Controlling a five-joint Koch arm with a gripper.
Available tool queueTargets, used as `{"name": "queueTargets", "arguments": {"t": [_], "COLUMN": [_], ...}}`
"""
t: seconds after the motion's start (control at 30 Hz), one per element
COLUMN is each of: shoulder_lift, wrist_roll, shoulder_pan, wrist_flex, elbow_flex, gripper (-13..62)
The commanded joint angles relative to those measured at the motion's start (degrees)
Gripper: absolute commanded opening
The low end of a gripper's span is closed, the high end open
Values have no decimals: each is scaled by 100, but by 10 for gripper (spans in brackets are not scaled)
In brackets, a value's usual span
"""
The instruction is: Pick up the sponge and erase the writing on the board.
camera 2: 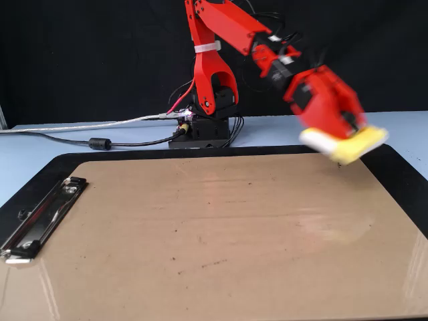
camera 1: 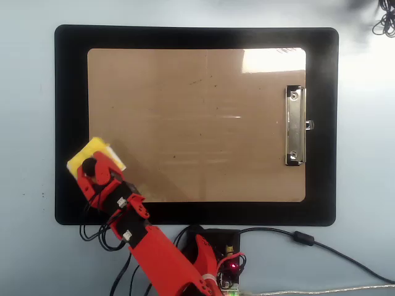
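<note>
Board (camera 2: 200, 247): smooth tan hardboard, glossy, with reflections. Clip (camera 1: 295, 125): shiny silver metal. Mat (camera 1: 71, 92): matt black. Sponge (camera 1: 92, 153): soft yellow foam. Arm (camera 2: 221, 30): glossy red plastic.

bright even light, glare on the board (camera 1: 271, 60), claw (camera 2: 338, 137) motion-blurred

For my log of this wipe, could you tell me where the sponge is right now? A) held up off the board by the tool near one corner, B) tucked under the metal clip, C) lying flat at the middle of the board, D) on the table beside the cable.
A: the fixed view shows the sponge tilted in the tool, lifted clear above the board; overhead it sits over the corner far from the clip.
</note>
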Motion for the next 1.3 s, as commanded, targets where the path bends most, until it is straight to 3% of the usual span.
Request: {"name": "queueTargets", "arguments": {"t": [0.0, 0.3, 0.33, 0.37, 0.43, 0.53, 0.67, 0.8, 0.93, 1.1, 1.27], "shoulder_lift": [220, 246, 193, 9, -404, -387, 809, 1916, 1960, 1740, 2769], "wrist_roll": [-44, 466, 545, 545, 545, 571, 571, 562, 606, 712, 668], "shoulder_pan": [-510, -923, -932, -949, -932, -896, -615, 97, 1538, 4043, 4632], "wrist_flex": [-167, -211, -237, -343, -554, -747, 308, 3744, 7172, 8517, 8367], "elbow_flex": [-176, 729, 738, 703, 633, 554, 396, -1143, -2927, -1872, 571], "gripper": [-79, -72, -4, 116, 246, 337, 335, 335, 336, 337, 341]}}
